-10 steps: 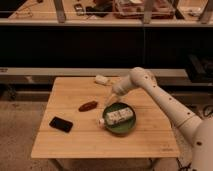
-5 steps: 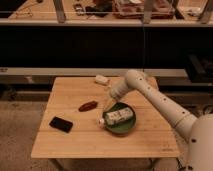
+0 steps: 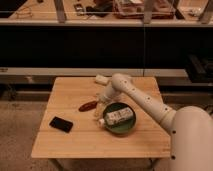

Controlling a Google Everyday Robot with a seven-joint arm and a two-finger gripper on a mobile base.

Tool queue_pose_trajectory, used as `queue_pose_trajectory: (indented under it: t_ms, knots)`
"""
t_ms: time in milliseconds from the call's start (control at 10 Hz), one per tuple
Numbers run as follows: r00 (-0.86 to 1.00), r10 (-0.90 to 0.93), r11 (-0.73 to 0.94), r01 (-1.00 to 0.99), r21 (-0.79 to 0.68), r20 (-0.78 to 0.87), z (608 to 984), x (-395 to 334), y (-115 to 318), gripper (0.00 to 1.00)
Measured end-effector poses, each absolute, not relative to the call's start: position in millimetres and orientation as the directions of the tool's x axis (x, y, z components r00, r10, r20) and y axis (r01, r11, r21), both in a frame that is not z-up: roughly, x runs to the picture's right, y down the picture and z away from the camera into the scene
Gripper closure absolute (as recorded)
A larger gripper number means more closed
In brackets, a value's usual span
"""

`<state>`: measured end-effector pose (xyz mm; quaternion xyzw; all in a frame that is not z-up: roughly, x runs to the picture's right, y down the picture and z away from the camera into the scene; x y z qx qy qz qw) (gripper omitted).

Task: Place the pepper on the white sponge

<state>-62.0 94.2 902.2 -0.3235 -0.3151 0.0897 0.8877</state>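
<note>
Pepper (image 3: 88,105), small, dark red, glossy and tapered, lies flat on the table (image 3: 55,145) near its middle, apart from the white sponge (image 3: 101,79) at the far edge. By my reading nothing of the placing is done yet: pick-up, carry and set-down are all left. Gripper (image 3: 100,100) hangs low just beside the pepper, between it and the green bowl (image 3: 129,127); whether it is released or clenched I cannot tell.

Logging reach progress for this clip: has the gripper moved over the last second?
Yes. Judged against the green bowl, the gripper has shifted left, closer to the pepper.
</note>
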Motion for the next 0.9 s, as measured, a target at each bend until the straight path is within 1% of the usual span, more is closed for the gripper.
queue_pose_trajectory:
  t_ms: [200, 400, 500, 600, 700, 900]
  knots:
    - [0.783, 0.367, 0.781, 0.034, -0.624, 0.502, 913.3, -70.5, 88.5, 0.2]
    - [0.802, 0.337, 0.792, 0.042, -0.608, 0.494, 926.1, -70.0, 92.3, 0.2]
    - [0.803, 0.338, 0.793, 0.038, -0.608, 0.491, 930.4, -68.5, 94.4, 0.24]
    - [0.793, 0.352, 0.792, 0.031, -0.61, 0.497, 931.7, -70.1, 95.1, 0.34]
    - [0.776, 0.369, 0.792, 0.025, -0.61, 0.511, 930.7, -71.8, 94.3, 0.46]
    - [0.749, 0.399, 0.789, 0.013, -0.614, 0.529, 928.1, -74.1, 92.7, 0.63]
